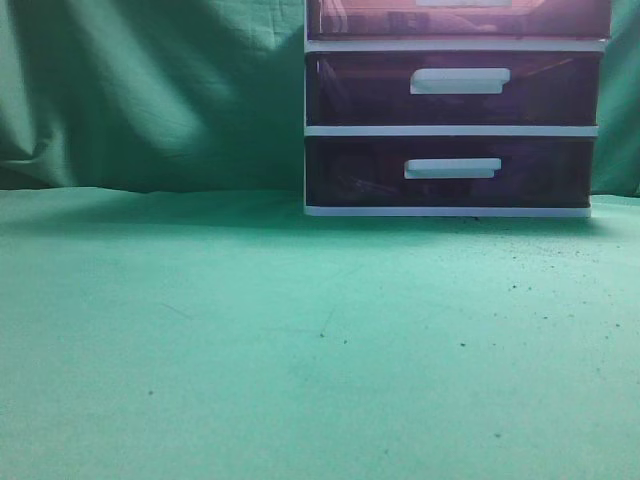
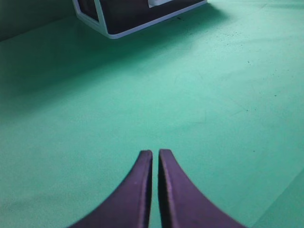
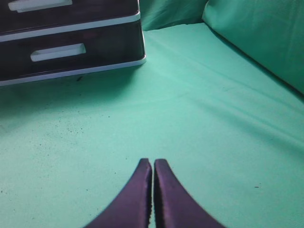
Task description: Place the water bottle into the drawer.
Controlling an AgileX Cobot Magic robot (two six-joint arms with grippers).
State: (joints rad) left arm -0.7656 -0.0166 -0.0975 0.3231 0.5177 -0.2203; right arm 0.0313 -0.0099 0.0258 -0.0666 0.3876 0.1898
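The drawer [image 1: 360, 18] is the top one of a white-framed unit [image 1: 450, 130]; only its lower part shows at the top edge of the exterior view, and it looks closed. No water bottle shows in any view. My left gripper [image 2: 155, 153] is shut and empty above the green cloth, far in front of the unit's lower corner [image 2: 107, 29]. My right gripper [image 3: 153, 162] is shut and empty above the cloth, in front and to the right of the unit [image 3: 137, 59]. Neither gripper shows in the exterior view.
The two lower dark drawers with white handles, middle [image 1: 350, 90] and bottom [image 1: 350, 172], are closed. Green cloth [image 1: 250, 340] covers the table and hangs as a backdrop [image 1: 150, 90]. A raised cloth fold [image 3: 256, 38] stands to the right of the unit.
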